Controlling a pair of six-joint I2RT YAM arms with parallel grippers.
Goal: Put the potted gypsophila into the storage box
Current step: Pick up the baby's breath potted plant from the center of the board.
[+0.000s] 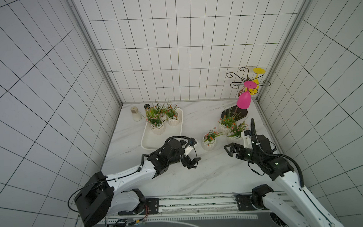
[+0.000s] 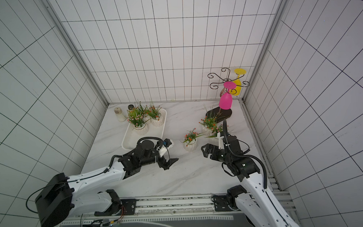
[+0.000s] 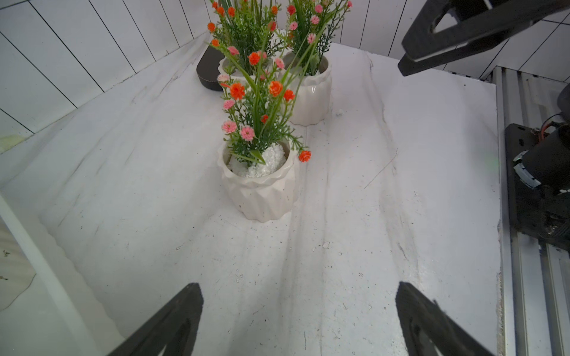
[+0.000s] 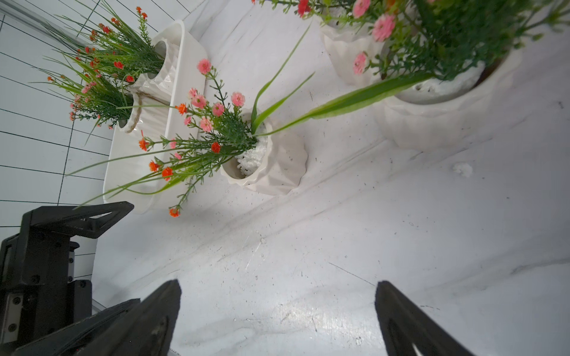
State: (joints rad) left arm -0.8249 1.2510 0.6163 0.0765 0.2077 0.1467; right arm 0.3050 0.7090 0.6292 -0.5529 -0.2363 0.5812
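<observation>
On the white marble-patterned tabletop (image 1: pixel 178 178), in both top views, we find the storage box (image 1: pixel 154 142) (image 2: pixel 133 139), a shallow white rectangular plastic tray with rounded corners. Its far end holds the boxed pots (image 1: pixel 157 129), ribbed white planters of flowering sprigs; its near end is bare. The potted gypsophila (image 1: pixel 208 146) (image 2: pixel 190 146), a ribbed white ceramic pot of green stems with orange and pink blossoms, stands upright on the table outside the box, between the two claws. The left gripper (image 1: pixel 193 162) and the right gripper (image 1: pixel 228 150) are both released and hold nothing. Two spare white flower pots (image 1: pixel 236 135) stand just beside the right arm. A pink plastic goblet (image 1: pixel 243 100) hangs upside down from a black wire rack (image 1: pixel 235 76).

From the left wrist we see the left gripper (image 3: pixel 299 286) spread wide over bare table. Ahead of it stands the potted gypsophila (image 3: pixel 260 191), with white pebbly filler in its mouth, and the spare pots stand behind.

From the right wrist, the right gripper (image 4: pixel 279 283) is likewise spread and empty. The potted gypsophila (image 4: pixel 271 168) sits near the storage box (image 4: pixel 188 52), apart from its wall. We count three planted pots inside the box, one tied with twine.
</observation>
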